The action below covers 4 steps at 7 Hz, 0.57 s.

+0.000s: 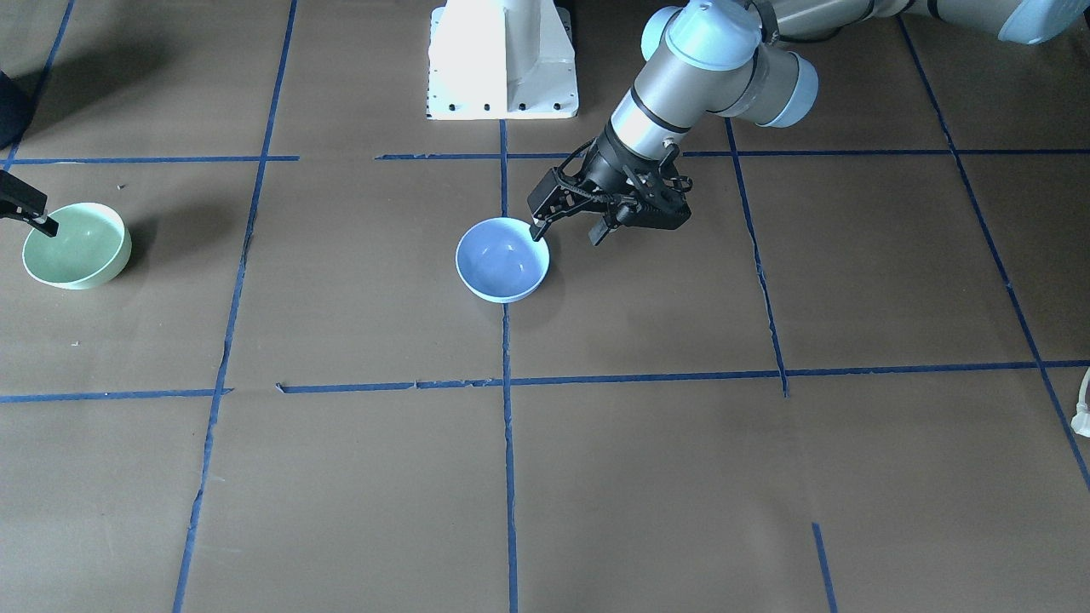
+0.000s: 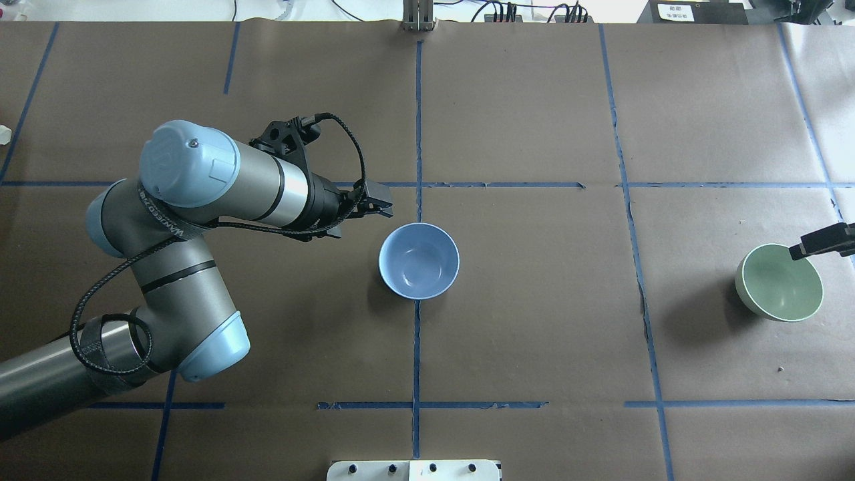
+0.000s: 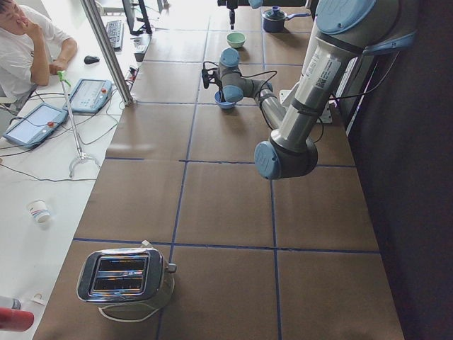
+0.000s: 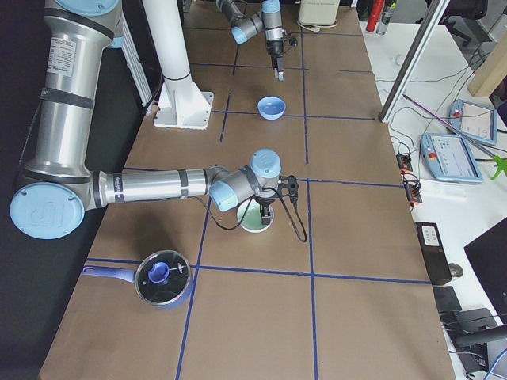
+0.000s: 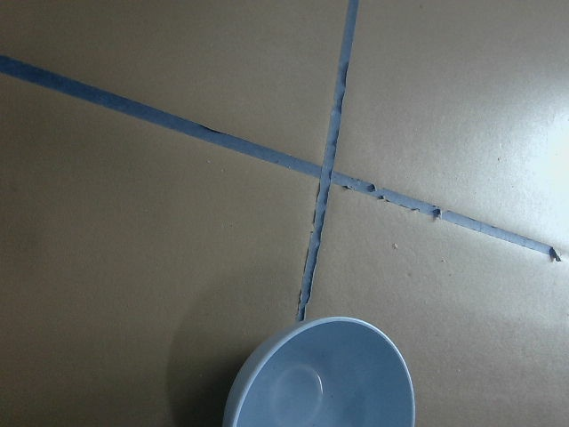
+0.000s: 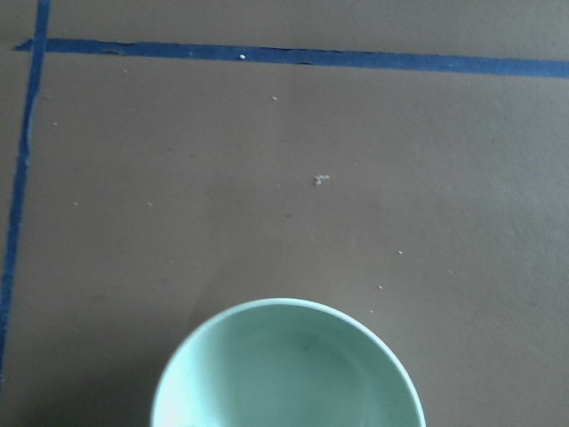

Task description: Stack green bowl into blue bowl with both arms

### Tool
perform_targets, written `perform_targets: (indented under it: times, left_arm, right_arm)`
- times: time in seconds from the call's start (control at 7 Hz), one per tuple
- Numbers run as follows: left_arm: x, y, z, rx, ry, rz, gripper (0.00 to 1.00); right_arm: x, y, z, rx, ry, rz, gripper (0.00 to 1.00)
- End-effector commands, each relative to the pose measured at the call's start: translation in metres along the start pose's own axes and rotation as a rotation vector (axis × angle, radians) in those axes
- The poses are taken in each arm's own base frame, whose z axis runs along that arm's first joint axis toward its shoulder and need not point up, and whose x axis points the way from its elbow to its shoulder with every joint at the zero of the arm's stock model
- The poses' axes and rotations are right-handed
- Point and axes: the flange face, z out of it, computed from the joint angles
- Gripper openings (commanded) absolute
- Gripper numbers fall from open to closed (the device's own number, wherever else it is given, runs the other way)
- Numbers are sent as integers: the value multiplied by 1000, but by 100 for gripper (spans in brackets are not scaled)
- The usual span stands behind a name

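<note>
Sitting upright at the middle of the table (image 1: 647, 477), right on a blue tape line (image 1: 508, 358), the blue bowl (image 1: 502, 258) has the left gripper (image 1: 568, 232) hanging just beside it. Its jaws are spread wide and grasp nothing, one fingertip at the bowl's rim and the other well outside. Well apart, toward the robot's right end, the green bowl (image 2: 779, 282) sits upright with the right gripper (image 2: 823, 242) at its rim (only one dark finger shows from where I look, so I cannot tell whether it is parted or clamped).
</note>
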Motion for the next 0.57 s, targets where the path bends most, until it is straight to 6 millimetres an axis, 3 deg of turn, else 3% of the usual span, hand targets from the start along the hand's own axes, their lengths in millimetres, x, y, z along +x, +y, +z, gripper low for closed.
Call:
perform_targets:
  times: [0.0,0.14,0.29,0.43]
  left_arm:
    - [0,1,1,0,-1,-3,100]
    - [2,1,-1,1,4,-4,100]
    - [1,1,-1,0,3,-4,100]
    - [2,0,-3,3,6,-4,100]
  right_arm:
    - [56,24,41,34,-14,-18,99]
    - [66,30,51,22,-17,-21,99]
    - [64,30,60,-1,-25,-17,98]
    - [54,23,61,-5,-45,8,91]
